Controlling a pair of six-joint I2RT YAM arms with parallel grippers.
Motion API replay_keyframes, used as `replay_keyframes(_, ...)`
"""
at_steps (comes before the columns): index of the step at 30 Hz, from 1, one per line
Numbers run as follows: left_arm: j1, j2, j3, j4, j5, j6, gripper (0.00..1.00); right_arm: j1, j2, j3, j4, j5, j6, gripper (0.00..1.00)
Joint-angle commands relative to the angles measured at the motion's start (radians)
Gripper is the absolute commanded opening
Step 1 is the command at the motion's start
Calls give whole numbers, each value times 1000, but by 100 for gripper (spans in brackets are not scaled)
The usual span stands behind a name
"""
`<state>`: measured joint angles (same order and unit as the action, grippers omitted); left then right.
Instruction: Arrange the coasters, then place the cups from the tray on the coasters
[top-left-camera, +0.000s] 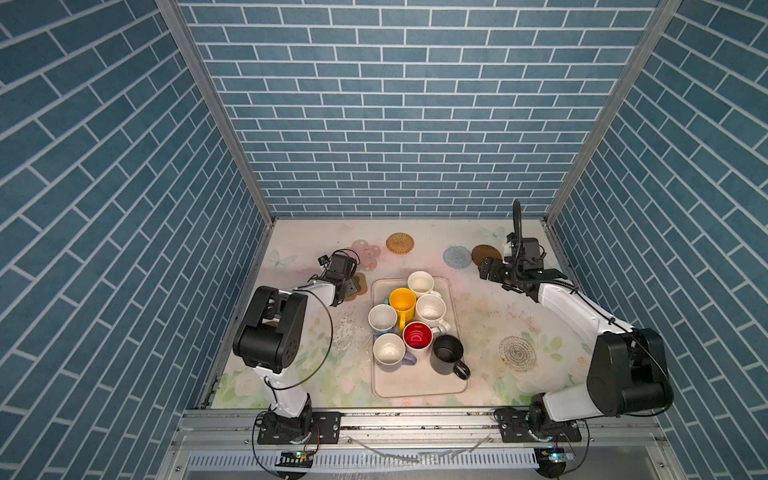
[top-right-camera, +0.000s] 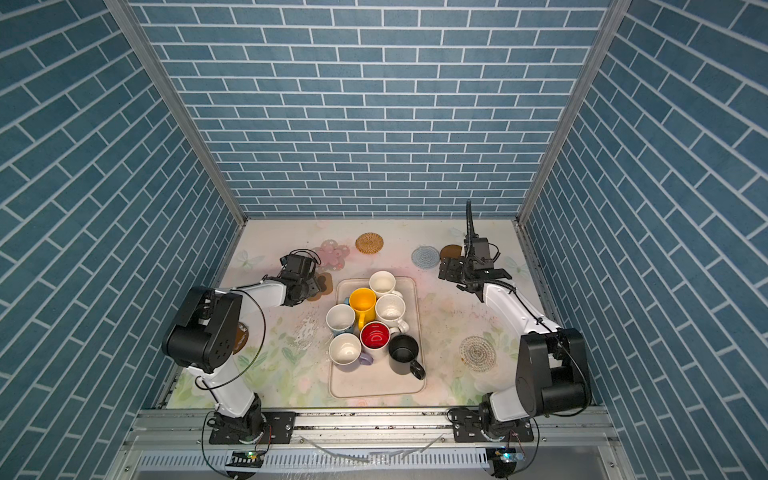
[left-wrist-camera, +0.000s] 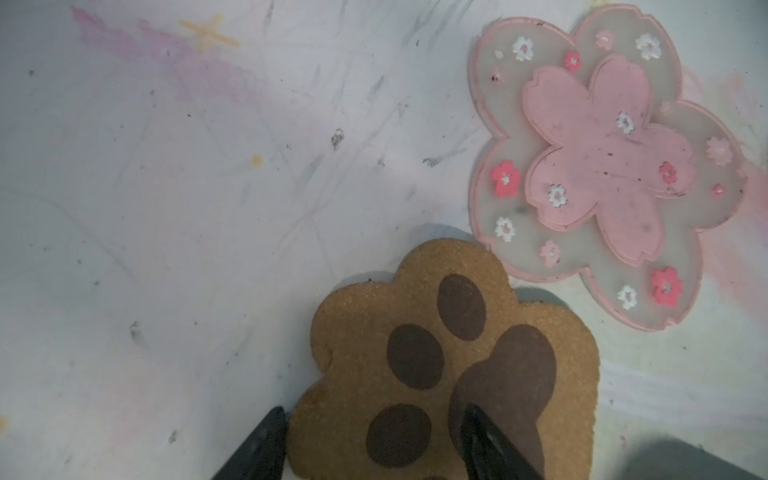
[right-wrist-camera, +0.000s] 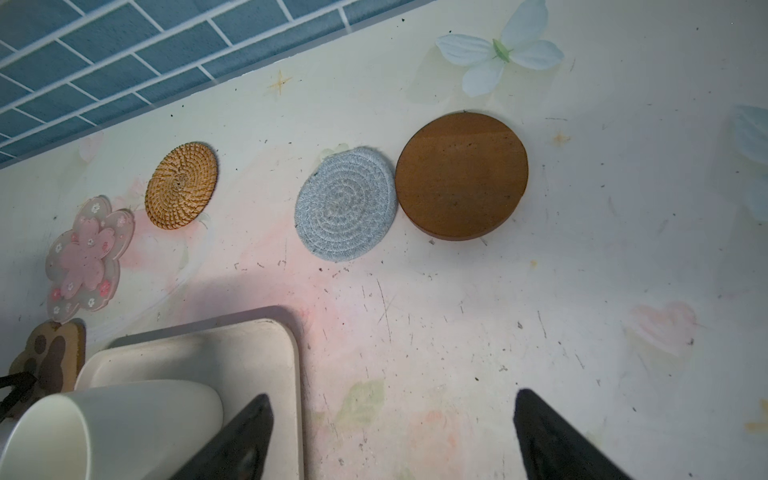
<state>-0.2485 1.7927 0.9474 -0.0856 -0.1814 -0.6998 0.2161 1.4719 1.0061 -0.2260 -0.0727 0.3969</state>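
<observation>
My left gripper (left-wrist-camera: 374, 409) is open low over the brown paw coaster (left-wrist-camera: 415, 353): one fingertip sits beside its edge, the other above its big pad. The pink flower coaster (left-wrist-camera: 602, 166) lies just beyond it. The rattan (top-left-camera: 400, 243), pale blue (top-left-camera: 456, 257) and brown disc (top-left-camera: 486, 252) coasters line the back. A clear patterned coaster (top-left-camera: 517, 353) lies on the right. Several cups, among them yellow (top-left-camera: 402, 301), red-inside (top-left-camera: 417, 336) and black (top-left-camera: 448, 353), stand on the cream tray (top-left-camera: 419, 386). My right gripper (right-wrist-camera: 395, 395) hangs open over bare cloth beside the tray's far corner.
Another brown disc (top-right-camera: 241, 336) peeks out under the left arm's elbow. Blue brick walls close in the back and both sides. The flower-printed cloth between the tray and the clear coaster is bare, and so is the strip in front of the tray.
</observation>
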Motion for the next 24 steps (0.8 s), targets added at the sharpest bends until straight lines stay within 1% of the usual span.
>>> replay_keyframes(1, 12, 57, 8, -134, 47, 3, 68, 5, 32, 76, 17, -36, 40, 91)
replay_keyframes(6, 14, 15, 36, -183, 26, 14, 72, 6, 82, 140, 2, -45, 42, 91)
replay_keyframes(12, 14, -124, 47, -259, -3, 56, 83, 6, 160, 259, -87, -38, 33, 91)
replay_keyframes(14, 14, -170, 68, -296, -6, 86, 89, 1, 195, 310, -129, -21, 17, 92)
replay_keyframes(17, 14, -238, 107, -350, -2, 122, 98, -30, 262, 389, -186, -21, 21, 91)
replay_keyframes(18, 12, -259, 117, -360, 3, 129, 99, -38, 284, 412, -204, -21, 27, 91)
replay_keyframes(21, 7, -315, 150, -396, 21, 153, 99, -52, 353, 470, -244, -21, 48, 90)
replay_keyframes(24, -15, -350, 182, -422, 19, 186, 99, -52, 416, 517, -270, -21, 108, 88)
